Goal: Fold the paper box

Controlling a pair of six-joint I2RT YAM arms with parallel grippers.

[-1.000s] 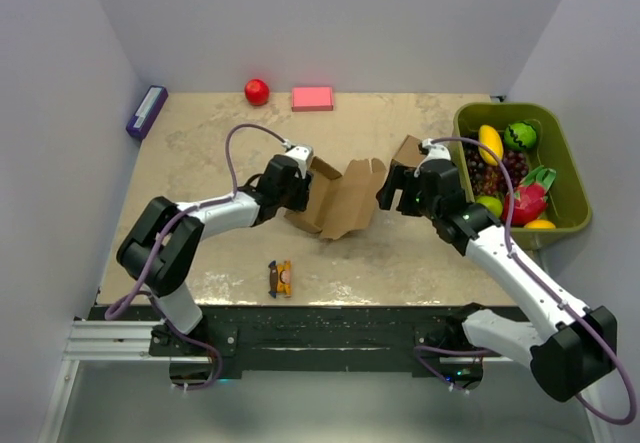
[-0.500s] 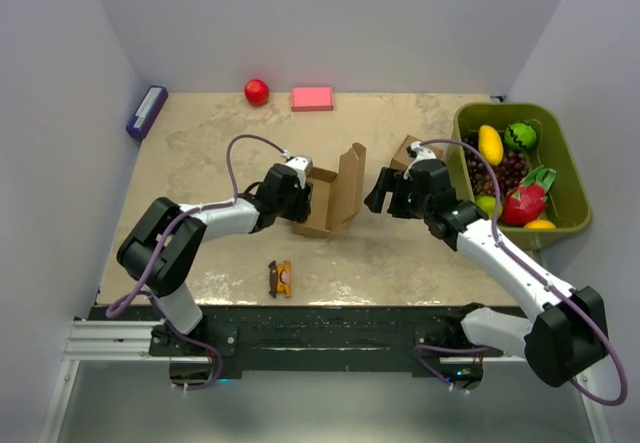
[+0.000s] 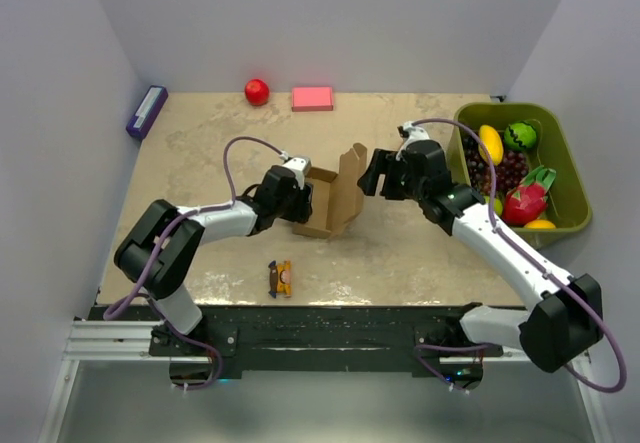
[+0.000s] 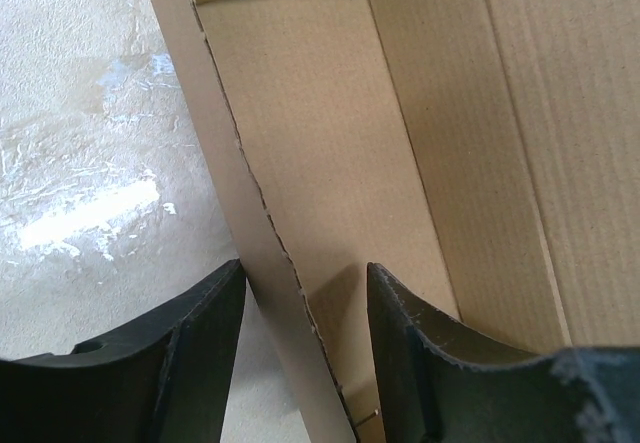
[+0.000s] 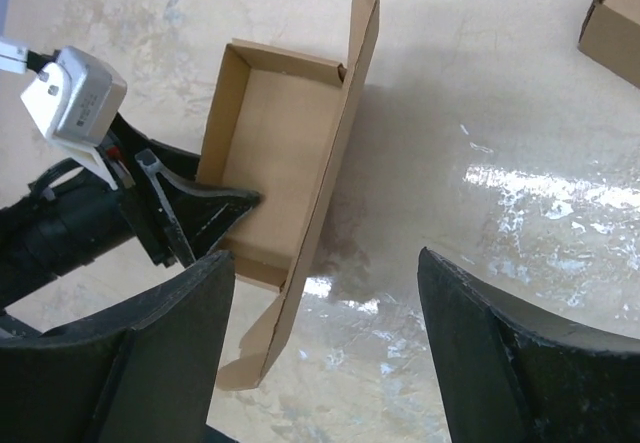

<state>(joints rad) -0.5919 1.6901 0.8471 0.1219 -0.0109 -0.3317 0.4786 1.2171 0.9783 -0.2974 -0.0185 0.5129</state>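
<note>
Right of the paper box (image 3: pixel 325 203), a green bin (image 3: pixel 572 178) holds fruit (image 3: pixel 510 178). The box sits mid-bench (image 3: pixel 200 143), the left claw (image 4: pixel 305 353) parted astride its left wall and the right claw (image 5: pixel 325 263) spread wide beside its flap. That flap was splayed a second ago and now stands upright.

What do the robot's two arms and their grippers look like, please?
The left arm and right arm are both white links with black joints. A purple cable loops along each. The left gripper and right gripper have broad, matt black fingers, and a small white block sits on each wrist.
</note>
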